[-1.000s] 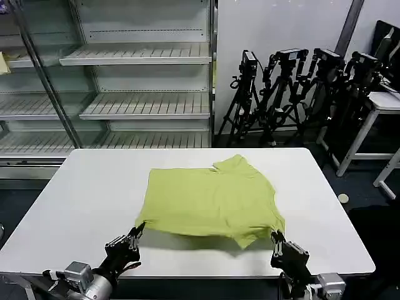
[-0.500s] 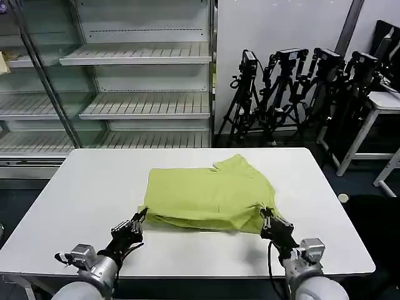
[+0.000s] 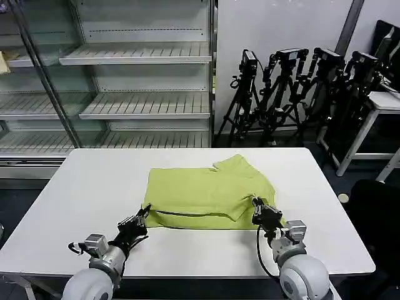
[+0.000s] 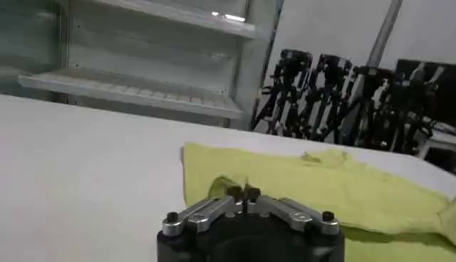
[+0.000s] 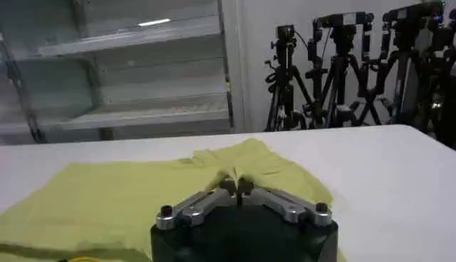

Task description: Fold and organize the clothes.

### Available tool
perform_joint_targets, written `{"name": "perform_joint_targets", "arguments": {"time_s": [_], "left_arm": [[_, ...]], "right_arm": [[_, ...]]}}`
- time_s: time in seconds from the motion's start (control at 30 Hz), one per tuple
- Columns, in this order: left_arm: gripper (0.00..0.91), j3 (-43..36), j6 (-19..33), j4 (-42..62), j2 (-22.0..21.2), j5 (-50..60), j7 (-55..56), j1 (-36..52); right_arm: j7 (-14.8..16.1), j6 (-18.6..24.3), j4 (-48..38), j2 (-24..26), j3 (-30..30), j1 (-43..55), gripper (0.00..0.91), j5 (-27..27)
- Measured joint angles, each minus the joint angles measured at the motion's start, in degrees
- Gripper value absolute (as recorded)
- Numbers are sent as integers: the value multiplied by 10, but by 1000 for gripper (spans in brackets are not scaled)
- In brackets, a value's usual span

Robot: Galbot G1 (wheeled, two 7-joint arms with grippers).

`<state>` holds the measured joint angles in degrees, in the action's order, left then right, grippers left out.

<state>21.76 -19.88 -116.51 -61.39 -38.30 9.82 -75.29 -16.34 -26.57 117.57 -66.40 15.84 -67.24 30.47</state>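
White table [image 3: 75, 187], lime T-shirt [image 3: 200, 190], near side pinched by left gripper [image 3: 145, 212] and right gripper [image 3: 255, 204].

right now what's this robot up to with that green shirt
It is folding a lime T-shirt on the white table. The left gripper and right gripper each pinch one end of the shirt's near side and have carried it forward over the shirt, so the near part now lies doubled over.
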Motion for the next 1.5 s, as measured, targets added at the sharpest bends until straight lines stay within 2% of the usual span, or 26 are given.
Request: {"name": "perform_joint_targets", "arguments": {"time_s": [0.63, 0.67, 0.7, 0.73, 1.1, 1.5], "left_arm": [[40, -37, 1, 73, -2, 18, 7, 63], [202, -38, 1, 76, -3, 18, 8, 65], [464, -39, 0, 78, -3, 18, 8, 66], [897, -39, 0, 79, -3, 18, 8, 67], [907, -28, -5, 68, 0, 11, 8, 57], [907, -1, -7, -1, -2, 4, 16, -6]], "right_arm": [[7, 4, -70, -18, -27, 60, 0, -15], [7, 3, -73, -18, -29, 63, 60, -16], [7, 2, -75, -19, -30, 66, 272, -17], [8, 1, -76, -19, -31, 67, 907, -18], [18, 1, -75, -15, -28, 62, 907, -27], [23, 12, -32, 4, 6, 11, 907, -40]]}}
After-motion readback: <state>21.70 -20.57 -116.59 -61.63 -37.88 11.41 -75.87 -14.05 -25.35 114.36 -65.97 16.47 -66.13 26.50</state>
